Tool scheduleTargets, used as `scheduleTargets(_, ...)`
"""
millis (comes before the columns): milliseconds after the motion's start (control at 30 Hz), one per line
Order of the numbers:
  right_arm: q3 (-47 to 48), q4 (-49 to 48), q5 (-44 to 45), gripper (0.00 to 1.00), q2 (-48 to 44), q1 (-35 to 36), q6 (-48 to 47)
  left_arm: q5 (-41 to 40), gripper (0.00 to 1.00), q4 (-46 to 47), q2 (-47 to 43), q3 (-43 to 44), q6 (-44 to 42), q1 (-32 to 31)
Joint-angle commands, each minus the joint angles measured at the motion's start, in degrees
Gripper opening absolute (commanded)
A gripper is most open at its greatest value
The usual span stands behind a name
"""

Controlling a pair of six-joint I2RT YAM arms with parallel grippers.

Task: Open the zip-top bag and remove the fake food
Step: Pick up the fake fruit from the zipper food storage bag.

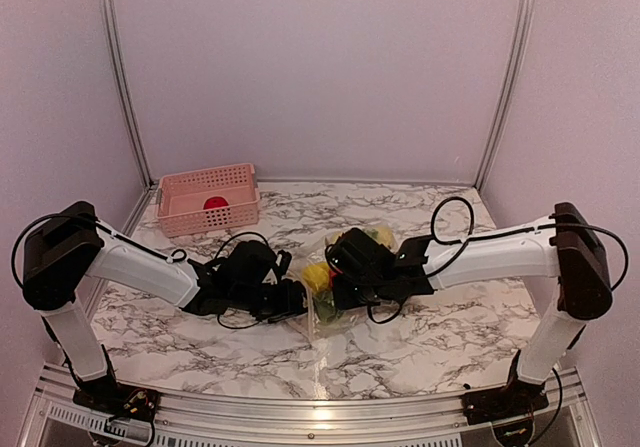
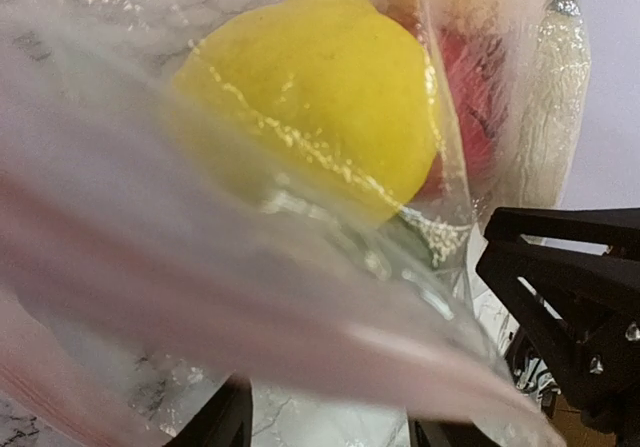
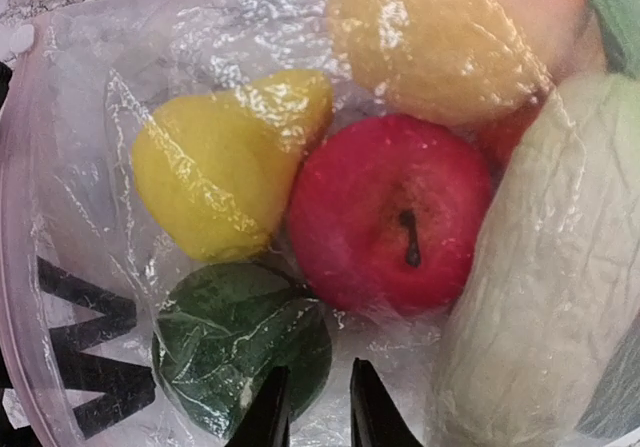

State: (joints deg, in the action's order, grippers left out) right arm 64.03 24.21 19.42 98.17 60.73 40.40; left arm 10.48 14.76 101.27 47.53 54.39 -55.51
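Bag, zip-top and clear, lies near the table's middle between both arms; fake food inside it; left gripper spread, film across its fingers; right gripper nearly pressed together against the film, a pinch I cannot tell; pink basket at far-left corner.

A black left gripper finger, shaped like a W, shows through the zip-top bag; nothing is readable
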Motion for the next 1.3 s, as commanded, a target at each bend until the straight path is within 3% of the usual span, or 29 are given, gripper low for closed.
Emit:
scheduleTargets(0, -1.86, -3.89, -2.29, 0.20, 1.68, -1.22, -0.76, 0.55, 0.55, 1.13, 1.14, 1.75, -1.13, -0.30)
scheduleTargets(233, -3.86, -5.87, -3.73, 0.23, 2.37, -1.06, -1.34, 0.57, 0.60, -0.02, 1.96, 2.82, -1.63, -0.30)
scheduleTargets(533, -4.18, -7.02, -4.60, 0.47, 3.77, -0.30, -2.99, -2.02, 0.64, -5.49, 3.21, 4.66, -3.68, -0.30)
scheduleTargets(633, -3.93, -7.46, -5.23, 0.54, 4.41, -0.12, -3.52, -3.09, 0.70, -6.94, 2.95, 4.83, -4.25, -0.39)
scheduleTargets(900, -2.63, -7.27, -5.66, 0.63, 6.21, 0.27, -4.45, -3.68, 0.81, -8.11, 2.92, 4.56, -4.85, -0.48)
scheduleTargets(1000, -2.44, -7.25, -5.61, 0.64, 6.38, 0.27, -4.37, -4.35, 0.76, -8.04, 2.47, 4.25, -4.65, -0.49)
scheduleTargets(1267, -2.61, -6.51, -4.62, 0.64, 5.63, 0.26, -3.83, -6.18, 0.45, -9.97, -1.12, 4.07, -5.08, -0.48)
